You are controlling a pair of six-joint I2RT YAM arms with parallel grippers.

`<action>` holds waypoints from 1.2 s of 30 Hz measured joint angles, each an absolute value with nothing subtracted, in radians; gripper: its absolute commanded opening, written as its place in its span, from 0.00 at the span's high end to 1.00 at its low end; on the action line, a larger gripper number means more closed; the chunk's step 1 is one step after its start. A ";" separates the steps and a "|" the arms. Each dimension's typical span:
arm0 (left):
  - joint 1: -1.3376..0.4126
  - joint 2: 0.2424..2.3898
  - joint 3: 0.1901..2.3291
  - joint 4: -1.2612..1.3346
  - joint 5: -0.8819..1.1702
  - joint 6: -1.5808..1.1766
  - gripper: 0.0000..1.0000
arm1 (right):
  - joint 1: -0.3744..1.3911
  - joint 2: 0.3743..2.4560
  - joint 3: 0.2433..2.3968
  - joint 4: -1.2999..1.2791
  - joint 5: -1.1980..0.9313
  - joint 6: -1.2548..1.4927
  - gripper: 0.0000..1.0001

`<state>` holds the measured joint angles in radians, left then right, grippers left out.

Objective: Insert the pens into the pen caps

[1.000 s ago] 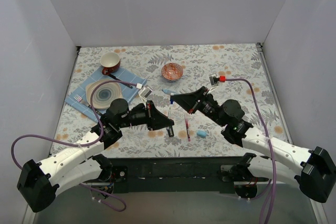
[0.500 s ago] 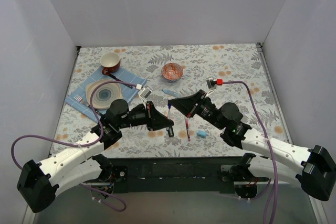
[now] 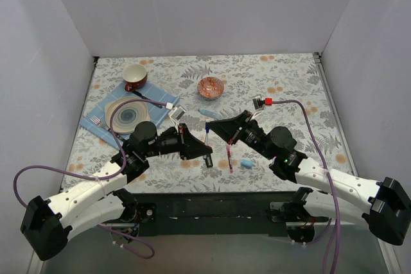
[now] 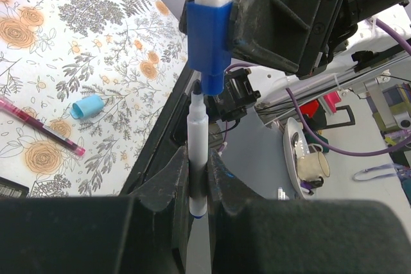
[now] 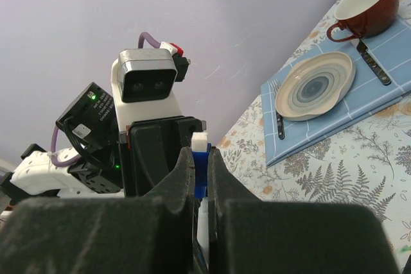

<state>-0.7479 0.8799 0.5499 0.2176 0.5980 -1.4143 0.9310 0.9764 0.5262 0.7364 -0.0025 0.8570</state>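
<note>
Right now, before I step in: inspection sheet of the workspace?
Surface: floral cloth, flat; no spills seen.
Job's things: white pen upright, tip at the mouth of the dark blue cap, not seated. Magenta pen, light blue cap and light blue pen lie on the cloth.
Clutter: brown cup, plate and cutlery on a blue mat, patterned bowl.
Grippers: left gripper shut on white pen; right gripper shut on dark blue cap.
Cables: left purple cable arcs over the plate; right purple cable trails from the wrist.
Surroundings: plain walls on three sides.
</note>
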 measured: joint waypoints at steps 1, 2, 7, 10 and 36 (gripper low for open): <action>-0.748 0.880 0.550 0.218 0.598 -1.414 1.00 | 0.931 0.977 0.526 0.737 -0.002 0.857 0.99; -0.748 0.880 0.549 0.218 0.598 -1.414 1.00 | 0.931 0.978 0.526 0.737 -0.002 0.857 0.99; -0.748 0.880 0.548 0.216 0.595 -1.414 1.00 | 0.931 0.988 0.527 0.745 -0.002 0.856 0.99; -0.748 0.880 0.547 0.213 0.592 -1.414 1.00 | 0.931 0.991 0.527 0.748 -0.002 0.851 0.99; -0.748 0.880 0.546 0.226 0.590 -1.422 1.00 | 0.931 0.979 0.548 0.706 0.011 0.793 0.99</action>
